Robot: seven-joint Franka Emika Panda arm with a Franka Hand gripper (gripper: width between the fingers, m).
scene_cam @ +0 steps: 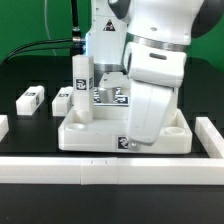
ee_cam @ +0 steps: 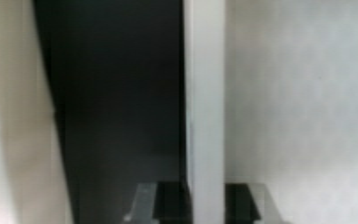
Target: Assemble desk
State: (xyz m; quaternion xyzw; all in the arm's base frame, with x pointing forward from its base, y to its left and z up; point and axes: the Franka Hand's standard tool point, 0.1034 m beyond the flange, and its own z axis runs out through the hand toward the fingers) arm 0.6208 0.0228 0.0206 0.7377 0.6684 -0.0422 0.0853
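Reckon abt a quarter done: 1st leg (scene_cam: 83,80) upright in corner of top (scene_cam: 90,140) away from tool (ee_cam: 206,203), tool seemingly clamped on thin rim of top, 2 spare legs (scene_cam: 33,98) flat on bench (scene_cam: 30,72) well beyond 1st leg, so 3 legs yet to fix.

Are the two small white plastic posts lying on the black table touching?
Apart. The exterior view shows black table between the outer white post leg and the inner white post leg.
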